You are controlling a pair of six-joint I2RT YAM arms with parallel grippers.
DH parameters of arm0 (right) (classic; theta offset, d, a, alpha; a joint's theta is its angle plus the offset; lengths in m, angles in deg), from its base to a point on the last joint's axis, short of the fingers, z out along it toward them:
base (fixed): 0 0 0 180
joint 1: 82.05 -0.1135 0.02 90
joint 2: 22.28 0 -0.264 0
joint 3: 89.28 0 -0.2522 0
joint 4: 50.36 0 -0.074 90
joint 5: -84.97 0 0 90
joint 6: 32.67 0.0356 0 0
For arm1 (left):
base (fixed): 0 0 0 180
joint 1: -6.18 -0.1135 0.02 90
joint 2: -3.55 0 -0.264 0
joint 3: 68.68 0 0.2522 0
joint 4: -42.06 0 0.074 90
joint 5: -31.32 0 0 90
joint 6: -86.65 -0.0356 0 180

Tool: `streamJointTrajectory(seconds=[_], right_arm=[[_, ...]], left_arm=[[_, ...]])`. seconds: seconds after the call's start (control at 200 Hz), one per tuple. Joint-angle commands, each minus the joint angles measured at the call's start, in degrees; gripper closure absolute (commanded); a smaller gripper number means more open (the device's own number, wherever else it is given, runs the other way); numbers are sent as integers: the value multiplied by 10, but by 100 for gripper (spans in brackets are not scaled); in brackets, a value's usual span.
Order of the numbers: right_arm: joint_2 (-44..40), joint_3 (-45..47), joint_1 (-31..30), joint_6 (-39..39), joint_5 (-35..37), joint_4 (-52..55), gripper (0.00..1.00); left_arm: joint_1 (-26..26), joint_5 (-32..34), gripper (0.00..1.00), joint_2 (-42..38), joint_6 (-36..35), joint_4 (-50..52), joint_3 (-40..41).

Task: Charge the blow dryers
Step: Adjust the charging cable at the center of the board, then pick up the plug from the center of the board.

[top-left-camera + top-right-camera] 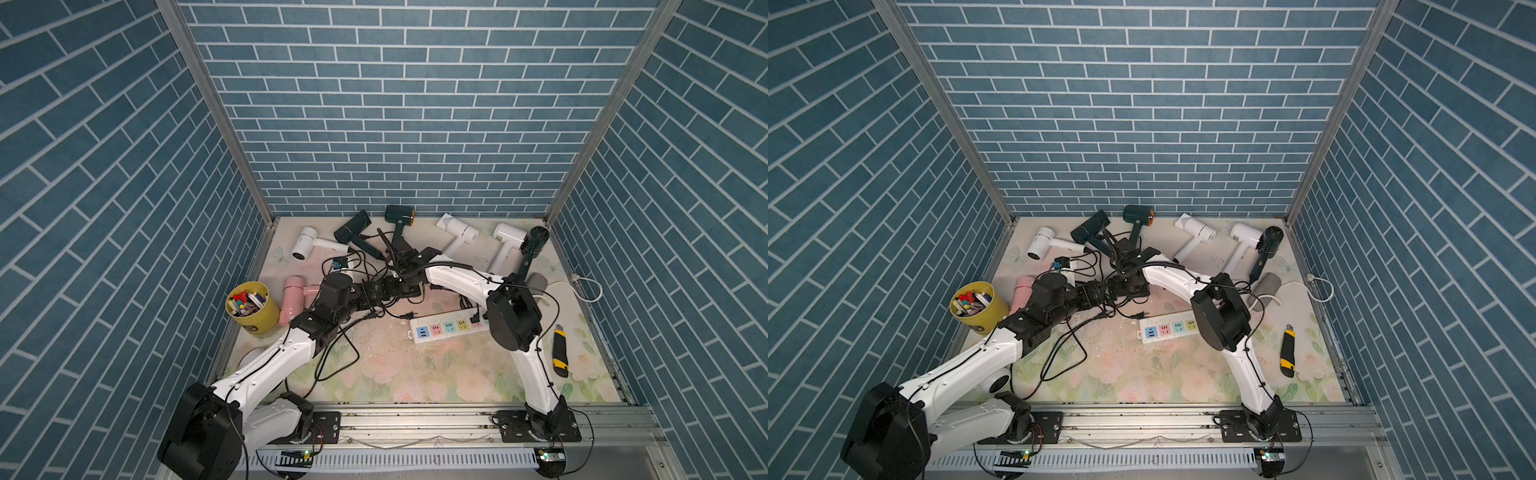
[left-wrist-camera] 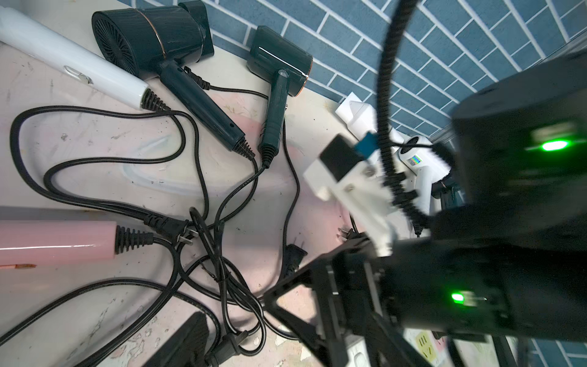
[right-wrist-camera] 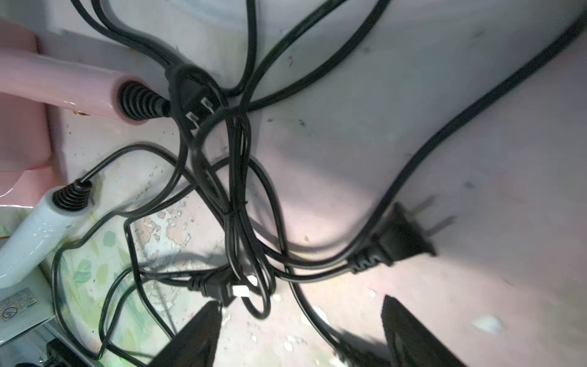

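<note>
Both wide, empty: left gripper (image 1: 405, 286), right gripper (image 3: 298, 321) over the cord tangle (image 3: 235, 203). Most blow dryers (image 1: 353, 227) lie by the back wall. Risk: grab one plug (image 3: 400, 241) — knotted cords drag neighbours along.

2 arms (image 1: 266, 365) — white links (image 1: 457, 278), black joints (image 1: 513, 320), black cables (image 2: 382, 79), green lights (image 2: 554, 145).

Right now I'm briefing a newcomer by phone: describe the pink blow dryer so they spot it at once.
Look at the left side of the flowered table, where a yellow tub stands. The pink blow dryer lies beside that tub, toward the table's middle. It is the only pink one; the other dryers are white or dark.
</note>
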Motion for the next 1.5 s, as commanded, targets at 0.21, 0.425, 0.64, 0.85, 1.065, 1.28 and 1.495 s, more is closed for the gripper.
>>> streamJointTrajectory(seconds=[0.21,0.425,0.64,0.85,1.065,1.28,1.495], right_arm=[[-155,154,78,-52,124,54,28],[-173,203,123,-159,85,38,52],[-133,176,132,-230,72,49,53],[-82,150,152,-254,67,49,55],[-42,129,170,-279,53,45,56],[-16,122,180,-288,38,40,58],[4,113,180,-299,1,42,74]], left_arm=[[-2,1,18,-16,-6,0,6],[-1,2,18,-18,-7,0,6],[3,3,18,-1,-10,-4,3],[4,2,18,3,-12,-9,5],[5,-1,18,7,-13,-13,6],[6,-2,18,10,-15,-17,5],[10,-9,18,22,-14,-17,-1]])
